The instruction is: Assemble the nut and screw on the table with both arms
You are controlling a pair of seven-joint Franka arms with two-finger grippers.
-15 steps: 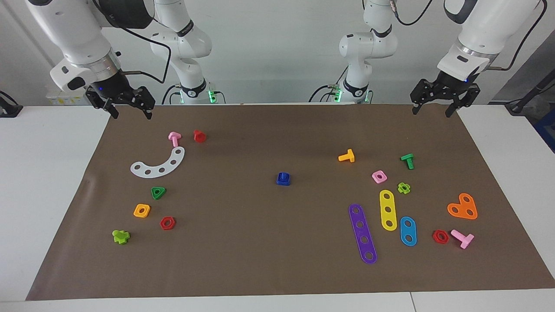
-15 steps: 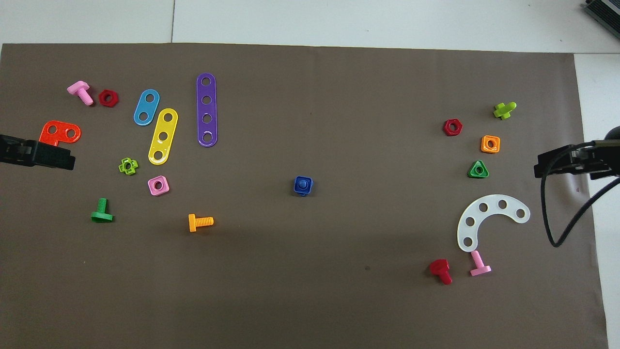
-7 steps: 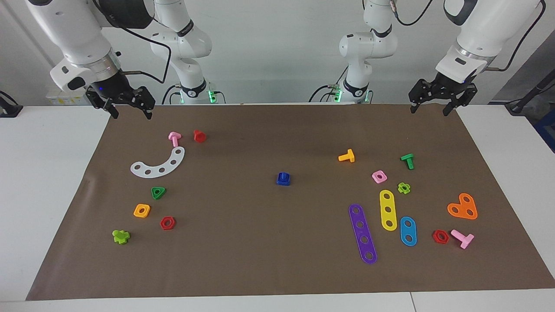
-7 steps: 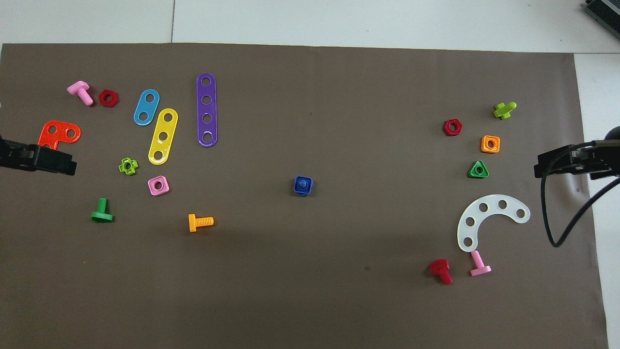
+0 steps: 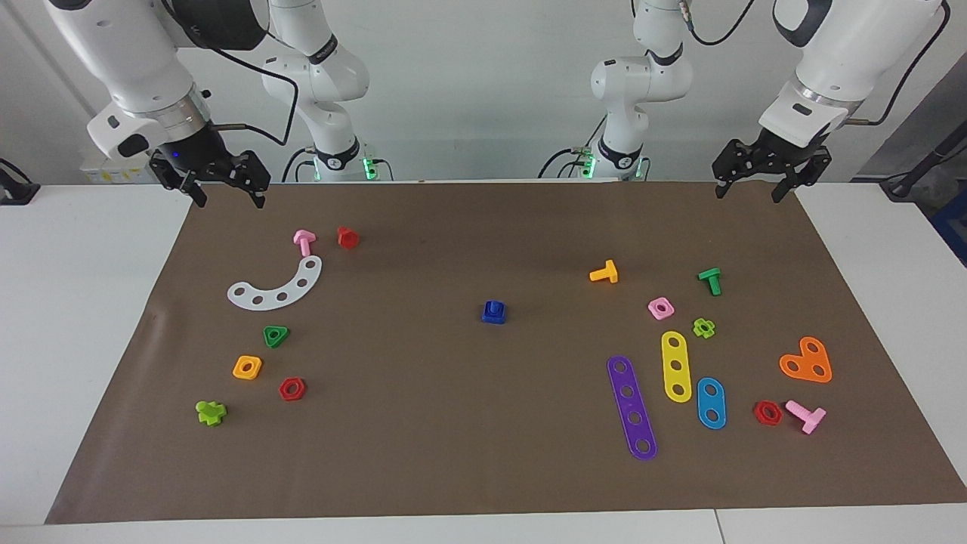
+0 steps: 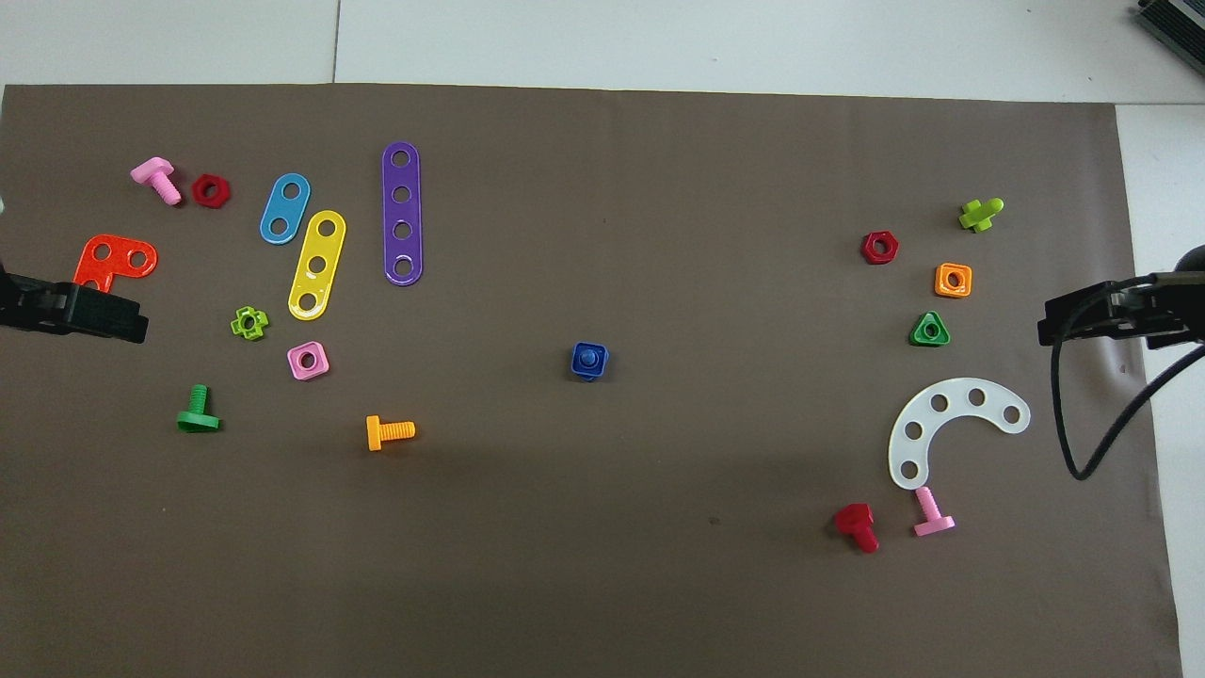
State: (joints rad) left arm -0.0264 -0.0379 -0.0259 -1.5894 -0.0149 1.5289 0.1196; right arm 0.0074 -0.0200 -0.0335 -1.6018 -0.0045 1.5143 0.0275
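We see the dark blue square nut (image 5: 493, 313) sitting on the dark blue screw (image 6: 588, 358) at the middle of the brown mat (image 5: 453, 423), the screw's tip poking up through the nut's hole, and nothing is touching the pair. The left gripper (image 5: 758, 190) hangs in the air over the middle of the mat's side edge at the left arm's end of the table (image 5: 75, 302), jaws spread wide and holding nothing. The right gripper (image 5: 227, 196) hangs over the middle of the mat's side edge at the right arm's end, its jaws wide apart too, and empty. Both arms wait well apart from the blue pair. Toward the left arm's end we spot an orange T-shaped bolt (image 5: 604, 273), a pink square nut (image 5: 661, 307), a green bolt (image 5: 710, 280) and a purple four-hole strip (image 5: 632, 407). Toward the right arm's end lie a white curved strip (image 5: 276, 286), a green triangular nut (image 5: 276, 335), an orange square nut (image 5: 247, 367) and a red hex nut (image 5: 291, 389).
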